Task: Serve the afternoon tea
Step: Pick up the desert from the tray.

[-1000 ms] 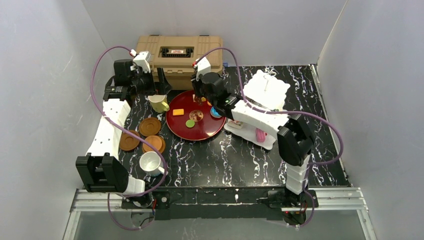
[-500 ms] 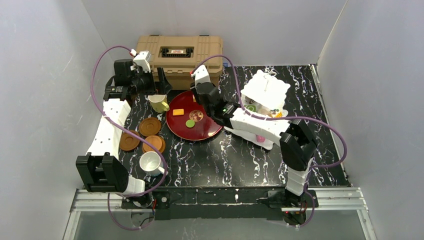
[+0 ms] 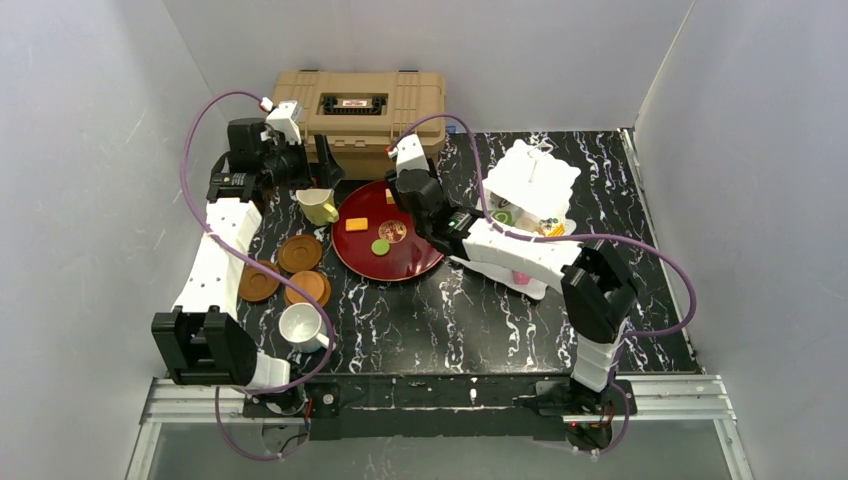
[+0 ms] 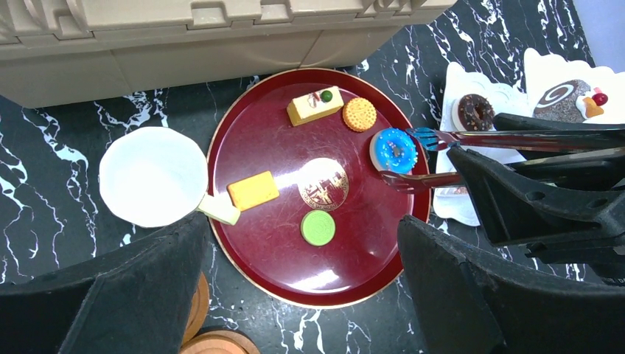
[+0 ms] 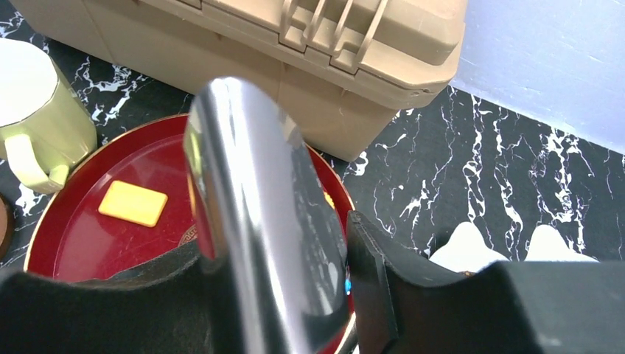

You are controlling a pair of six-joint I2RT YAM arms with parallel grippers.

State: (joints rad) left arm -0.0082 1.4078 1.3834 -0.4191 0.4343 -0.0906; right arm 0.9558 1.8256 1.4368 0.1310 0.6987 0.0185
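My right gripper (image 3: 408, 196) is part open around metal tongs (image 5: 258, 221). In the left wrist view the tongs' tips (image 4: 413, 156) straddle a blue doughnut (image 4: 394, 150) lying at the right of the dark-red tray (image 4: 280, 258). I cannot tell if they pinch it. Also on the tray are a yellow slab cake (image 4: 315, 105), a round biscuit (image 4: 360, 114), an orange rectangle (image 4: 253, 190) and a green disc (image 4: 318, 228). The white tiered stand (image 3: 530, 178) carries a chocolate doughnut (image 4: 476, 112). My left gripper (image 3: 322, 160) is open and empty, high above the pale-yellow mug (image 3: 318, 206).
The tan case (image 3: 360, 108) stands behind the tray. Three brown saucers (image 3: 300, 253) lie left of the tray, with the white mug (image 3: 300, 325) nearer the front. White walls close in both sides.
My right arm has shifted a little over the tray's right side, and it now hides the blue doughnut in the top view. My left arm has not moved.
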